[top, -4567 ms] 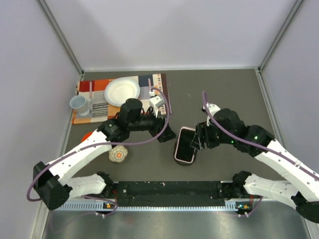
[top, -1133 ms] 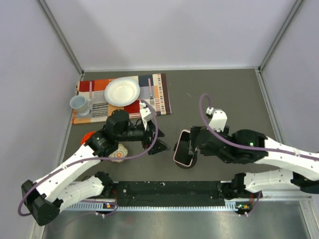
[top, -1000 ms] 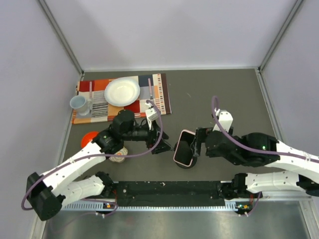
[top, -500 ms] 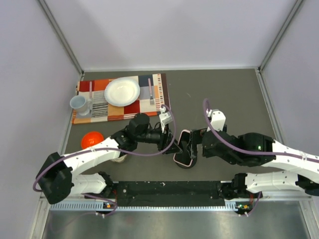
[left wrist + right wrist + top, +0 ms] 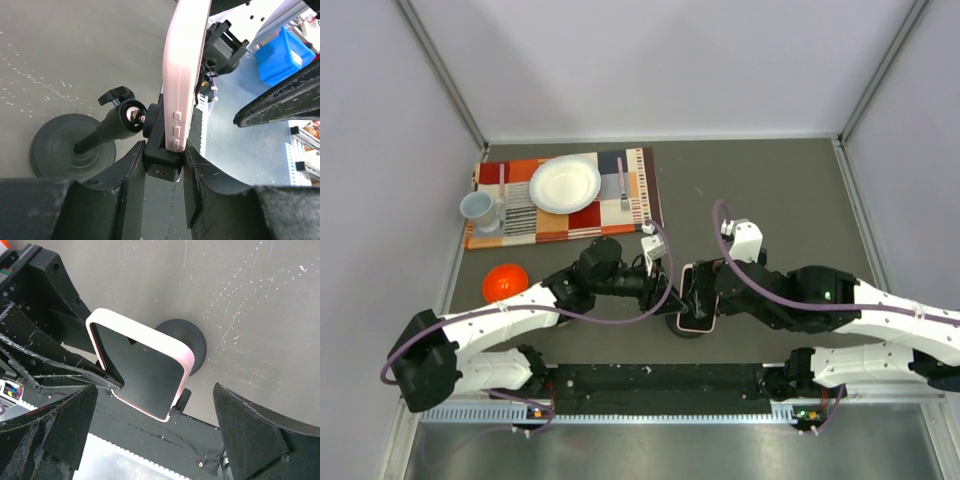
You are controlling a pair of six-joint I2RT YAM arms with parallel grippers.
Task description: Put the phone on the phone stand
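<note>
**Phone seated on stand, left release pending**

Status: the phone (image 5: 137, 370) is on the phone stand (image 5: 70, 150), near the middle of the table (image 5: 250, 300). Its lower edge sits in the cradle (image 5: 161, 160), with the pink case edge rising tilted above it. A small clip on the cradle hooks the phone's bottom corner in the right wrist view. The stand's round base is flat on the table, behind and under the phone.

My right fingers (image 5: 712, 283) are spread wide, one on each side of the phone and well clear of it. They hold nothing.

My left fingers (image 5: 140, 172) bracket the bottom of the cradle, one finger on each side. They look closed onto it with no visible gap, so I read that as a steadying grip on the stand, not on the phone.

Done, as I judge it: the placement itself. The phone is carried by the cradle, not by me.

Left to do:
- open the left fingers off the cradle without nudging it
- pull both arms back
- check the phone holds its tilt unsupported

Risk: the ball joint behind the cradle could sag when the left lets go. I can't tell how tight it is.
</note>
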